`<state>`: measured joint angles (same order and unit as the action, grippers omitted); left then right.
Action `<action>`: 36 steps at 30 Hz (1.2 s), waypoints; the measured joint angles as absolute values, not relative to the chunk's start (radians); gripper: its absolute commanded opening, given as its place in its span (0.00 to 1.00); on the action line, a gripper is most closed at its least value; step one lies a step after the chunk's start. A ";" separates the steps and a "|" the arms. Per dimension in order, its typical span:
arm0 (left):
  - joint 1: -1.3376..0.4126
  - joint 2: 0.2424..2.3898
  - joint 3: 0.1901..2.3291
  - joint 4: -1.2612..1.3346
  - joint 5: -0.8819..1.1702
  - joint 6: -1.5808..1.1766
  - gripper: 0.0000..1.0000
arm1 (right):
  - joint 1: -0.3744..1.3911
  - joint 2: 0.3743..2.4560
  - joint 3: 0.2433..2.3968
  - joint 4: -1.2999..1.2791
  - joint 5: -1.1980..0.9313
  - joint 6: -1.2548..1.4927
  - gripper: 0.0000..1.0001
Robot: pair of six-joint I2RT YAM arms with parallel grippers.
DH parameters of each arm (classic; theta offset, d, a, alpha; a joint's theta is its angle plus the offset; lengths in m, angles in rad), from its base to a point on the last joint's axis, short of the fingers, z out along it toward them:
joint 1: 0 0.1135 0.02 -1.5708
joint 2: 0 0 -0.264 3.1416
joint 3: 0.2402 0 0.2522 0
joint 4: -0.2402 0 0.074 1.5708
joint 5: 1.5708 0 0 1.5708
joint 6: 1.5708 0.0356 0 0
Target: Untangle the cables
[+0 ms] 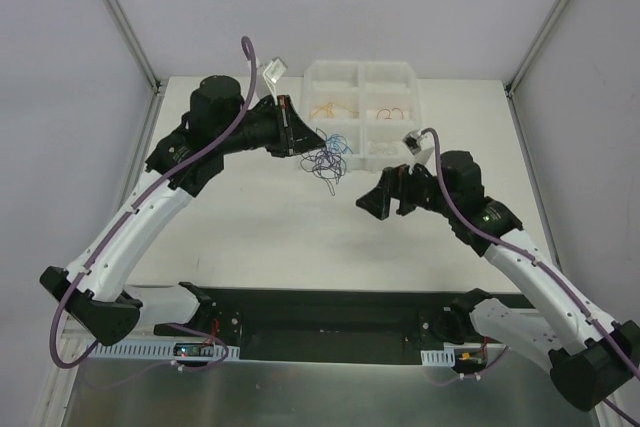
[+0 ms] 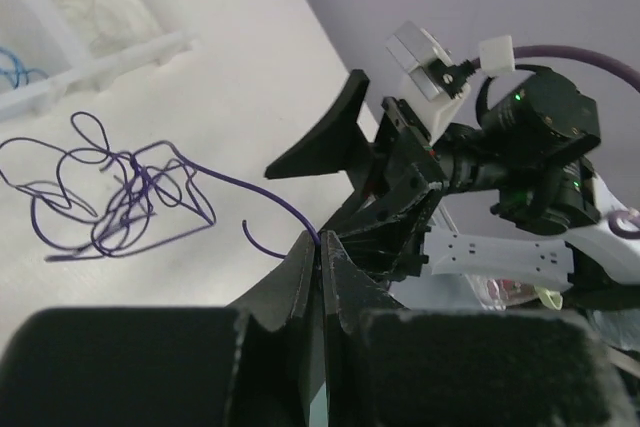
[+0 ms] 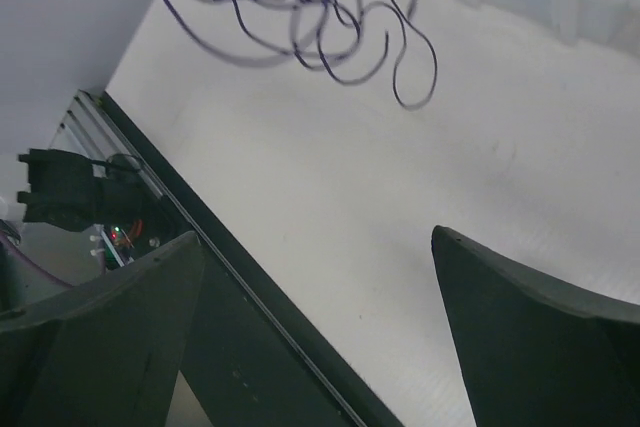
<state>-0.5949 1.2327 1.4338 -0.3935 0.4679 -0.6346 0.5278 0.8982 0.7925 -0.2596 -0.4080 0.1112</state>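
The left gripper (image 2: 320, 247) is clenched on one loose strand of the tangle of thin dark purple wire (image 2: 115, 187). The tangle hangs in the air above the white desk (image 1: 250, 237), just beside the white plastic compartment tray (image 1: 362, 87). The right gripper (image 3: 315, 242) hangs near the tangle with its jaws spread wide, grasping nothing.

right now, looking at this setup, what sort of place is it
Probably a robotics lab test cell: a left arm and right arm bolted to a white table, plain panel walls on metal framing, and a compartment tray beside tangled cables.
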 measured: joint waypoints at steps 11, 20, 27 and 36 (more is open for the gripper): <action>-0.595 1.299 1.686 -0.383 0.582 -0.629 0.00 | 0.584 1.103 1.130 -0.063 -0.413 0.132 0.87; -0.617 1.359 1.728 -0.355 0.628 -0.688 0.00 | 0.657 1.213 1.174 0.025 -0.387 0.210 0.56; -0.635 1.373 1.794 -0.315 0.638 -0.724 0.00 | 0.649 1.278 1.038 0.041 -0.299 0.233 0.36; -0.636 1.382 1.945 -0.297 0.598 -0.717 0.00 | 0.524 1.277 0.646 0.011 -0.283 0.221 0.35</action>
<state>-0.6357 1.3815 1.9446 -0.2966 0.5983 -0.7166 0.5236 1.2770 0.6464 0.0109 -0.2829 0.2211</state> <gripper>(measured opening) 0.006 0.332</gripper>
